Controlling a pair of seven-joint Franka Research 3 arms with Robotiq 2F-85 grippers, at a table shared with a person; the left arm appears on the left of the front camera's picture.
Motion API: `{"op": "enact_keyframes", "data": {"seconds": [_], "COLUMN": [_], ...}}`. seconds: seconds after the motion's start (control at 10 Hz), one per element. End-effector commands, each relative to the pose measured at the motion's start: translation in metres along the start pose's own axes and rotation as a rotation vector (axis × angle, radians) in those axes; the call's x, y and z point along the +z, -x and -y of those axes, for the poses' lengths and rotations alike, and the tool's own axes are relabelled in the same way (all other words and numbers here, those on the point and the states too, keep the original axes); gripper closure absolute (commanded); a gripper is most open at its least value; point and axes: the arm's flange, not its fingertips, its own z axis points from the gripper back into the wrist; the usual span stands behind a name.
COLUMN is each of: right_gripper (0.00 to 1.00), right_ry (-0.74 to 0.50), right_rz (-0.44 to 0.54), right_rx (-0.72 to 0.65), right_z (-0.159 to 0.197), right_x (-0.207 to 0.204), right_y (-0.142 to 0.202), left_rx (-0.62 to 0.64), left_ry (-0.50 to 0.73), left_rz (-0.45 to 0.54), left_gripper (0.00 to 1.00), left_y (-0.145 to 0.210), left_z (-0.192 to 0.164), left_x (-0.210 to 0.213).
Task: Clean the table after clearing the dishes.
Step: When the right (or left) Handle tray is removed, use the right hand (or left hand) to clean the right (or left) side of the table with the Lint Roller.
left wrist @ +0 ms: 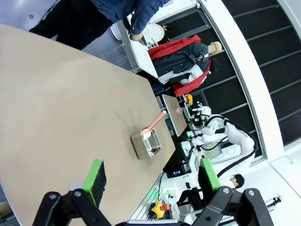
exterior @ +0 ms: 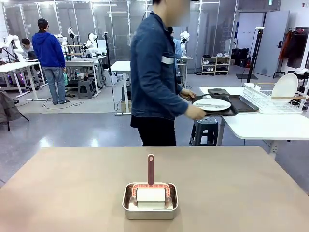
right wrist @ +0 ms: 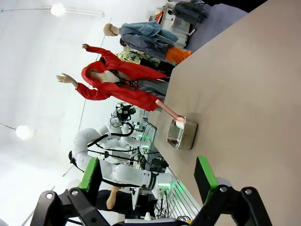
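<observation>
The brownish-tan table (exterior: 72,183) carries no dishes. Beyond its far edge a person in a denim jacket (exterior: 154,72) has turned to the right and holds a dark tray (exterior: 231,110) with a round white plate (exterior: 212,104) at a white side table (exterior: 260,126). My left gripper (left wrist: 153,175) is open above the table (left wrist: 56,94), with nothing between its green pads. My right gripper (right wrist: 148,174) is also open, over the table (right wrist: 244,84).
A small steel pan (exterior: 150,200) near the front middle holds a white roller with a pink handle (exterior: 151,169); the pan (left wrist: 146,143) also appears in the left wrist view, and the pan (right wrist: 182,134) in the right wrist view. A white dish rack (exterior: 275,99) stands on the side table.
</observation>
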Motion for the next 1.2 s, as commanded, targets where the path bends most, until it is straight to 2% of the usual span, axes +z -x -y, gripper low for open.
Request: {"op": "enact_keyframes", "data": {"seconds": [0.0, 0.2, 0.4, 0.6, 0.8, 1.1], "right_gripper": [0.0, 0.0, 0.0, 0.0, 0.0, 0.0], "right_ry": [-0.011, -0.011, -0.011, -0.011, -0.011, -0.011], "right_rz": [0.001, 0.001, 0.001, 0.001, 0.001, 0.001], "right_rx": [0.004, 0.004, 0.004, 0.004, 0.004, 0.004], "right_z": [-0.003, -0.003, -0.003, -0.003, -0.003, -0.003], "right_x": [0.001, 0.001, 0.001, 0.001, 0.001, 0.001], "right_y": [0.002, 0.002, 0.002, 0.002, 0.002, 0.002], "left_rx": [-0.177, -0.382, -0.539, -0.669, -0.748, -0.801], "left_ry": [-0.105, -0.258, -0.323, -0.34, -0.367, -0.37], "left_rz": [-0.113, -0.324, -0.52, -0.667, -0.784, -0.918], "left_gripper": [0.0, 0.0, 0.0, 0.0, 0.0, 0.0], "left_y": [-0.047, -0.088, -0.099, -0.076, -0.053, -0.024], "left_z": [0.053, 0.107, 0.138, 0.164, 0.175, 0.174], "left_x": [-0.029, -0.108, -0.209, -0.292, -0.36, -0.424]}}
